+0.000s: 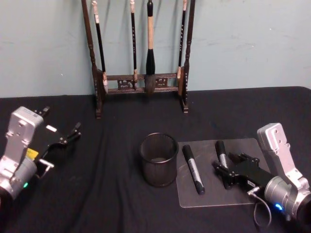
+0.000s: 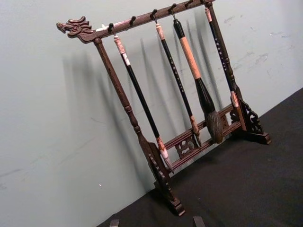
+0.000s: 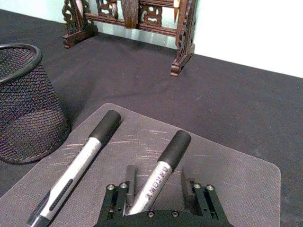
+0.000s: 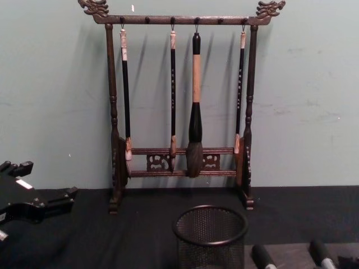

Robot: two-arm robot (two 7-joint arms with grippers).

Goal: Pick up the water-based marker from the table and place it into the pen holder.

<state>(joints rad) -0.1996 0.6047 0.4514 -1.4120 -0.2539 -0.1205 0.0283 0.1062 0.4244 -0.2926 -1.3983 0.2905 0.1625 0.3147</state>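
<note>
1. Straddling one water-based marker (image 1: pixel 221 150) (image 3: pixel 173 149), the right gripper (image 1: pixel 224 162) (image 3: pixel 157 182) sits low over the clear mat (image 1: pixel 209 195) (image 3: pixel 236 189). Its fingers (image 3: pixel 131 184) are spread to either side of the silver barrel. From the right wrist view I can't quite say whether one finger grazes the barrel, but it isn't pinched.
2. That marker lies flat on the mat, its black cap pointing away from the gripper.
3. A second marker (image 1: pixel 193 170) (image 3: pixel 90 146) lies on the same mat just to that gripper's left, apart from the first.
4. Further to the gripper's left, just beside the mat's edge, the pen holder (image 1: pixel 158 167) (image 3: pixel 23 109) (image 4: pixel 210 241) stands upright on the black cloth (image 1: pixel 107 194). Looking down its open mouth, I see mesh wall and a pale bottom.
5. Well ahead of both grippers stands the brush rack (image 1: pixel 141 82) (image 2: pixel 156 156) (image 3: pixel 182 42) (image 4: pixel 179 159), with four brushes (image 1: pixel 150 53) (image 2: pixel 199 85) (image 4: pixel 194 112) hanging from its top bar.
6. On the holder's far side from the right gripper, the left gripper (image 1: pixel 60 124) (image 4: pixel 42 182) hangs above the cloth with its fingers spread wide.
</note>
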